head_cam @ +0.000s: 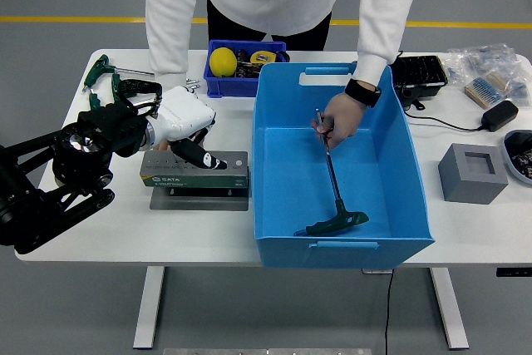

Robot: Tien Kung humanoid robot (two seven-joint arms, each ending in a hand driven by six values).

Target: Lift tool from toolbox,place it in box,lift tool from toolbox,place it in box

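The toolbox (195, 172) is a grey rack with a row of holes and a green front, left of centre on a dark plate. My left hand (193, 135), white with black fingers (208, 158), hangs low over the rack's middle with its fingers stretched out over the top, holding nothing I can see. Any tool standing there is hidden behind it. In the big blue box (411, 172) a person's hand (337, 118) grips the metal shaft of a green T-handle wrench (335, 224), whose handle rests on the box floor. My right arm is out of view.
A small blue bin (245, 81) with a yellow ball (222, 61) stands behind the rack. Green-handled tools (104, 68) lie at the far left. To the right of the box are a black case (420, 72), a grey block (472, 174), a black adapter (499, 114) and bagged items (490, 68).
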